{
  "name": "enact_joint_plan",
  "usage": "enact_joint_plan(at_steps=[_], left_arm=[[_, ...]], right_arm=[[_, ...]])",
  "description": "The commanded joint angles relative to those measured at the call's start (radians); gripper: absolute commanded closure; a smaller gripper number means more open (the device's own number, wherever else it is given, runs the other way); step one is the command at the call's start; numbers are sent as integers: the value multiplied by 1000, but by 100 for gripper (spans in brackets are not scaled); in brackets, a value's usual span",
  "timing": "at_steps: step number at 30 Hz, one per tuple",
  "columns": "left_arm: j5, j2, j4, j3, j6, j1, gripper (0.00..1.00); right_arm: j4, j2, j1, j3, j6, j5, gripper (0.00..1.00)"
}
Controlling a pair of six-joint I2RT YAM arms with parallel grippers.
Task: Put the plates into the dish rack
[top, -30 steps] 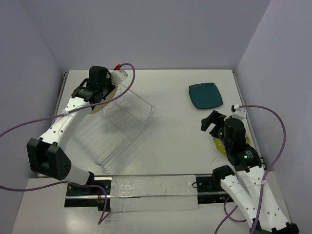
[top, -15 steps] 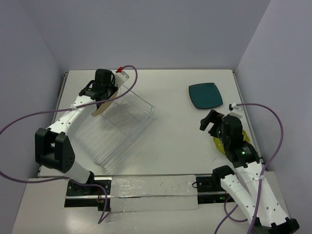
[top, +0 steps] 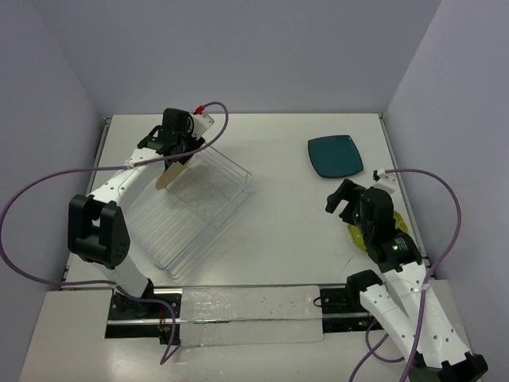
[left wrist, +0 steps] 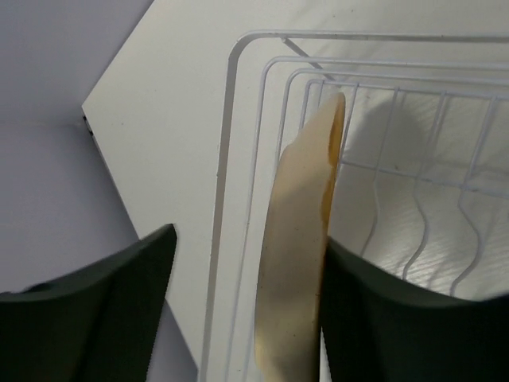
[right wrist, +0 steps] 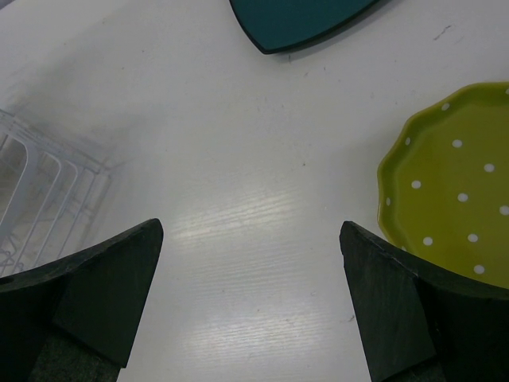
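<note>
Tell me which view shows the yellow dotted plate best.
The right wrist view: the yellow dotted plate shows its dots and rim. From the top, the right arm covers most of it. The left wrist view misses it.

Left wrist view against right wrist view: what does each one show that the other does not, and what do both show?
Only left wrist: the cream plate on edge at the dish rack corner, inside the open left tool. Only right wrist: the teal plate and the dotted yellow-green plate lying flat, the open right tool over bare table. Both: rack wires and the white table.
</note>
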Motion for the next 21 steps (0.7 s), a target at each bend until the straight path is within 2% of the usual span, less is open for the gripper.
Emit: enact_joint_plan(at_steps=[1, 3, 5, 11, 17, 21], left_arm=[[1, -61, 14, 49, -11, 3, 15], [18, -91, 7, 51, -11, 3, 7], [32, -113, 4, 50, -12, 1, 4], [104, -197, -11, 21, 0, 3, 1], [44, -227, 55, -57, 25, 3, 1], [45, -197, 58, -39, 7, 31, 1]], right_arm=[[49, 17, 5, 0, 15, 23, 0], [61, 24, 5, 3, 13, 13, 0], [68, 33, 5, 6, 10, 4, 0], [84, 48, 6, 6, 10, -21, 0], [83, 47, 5, 3, 17, -28, 0], [72, 41, 5, 7, 22, -19, 0]])
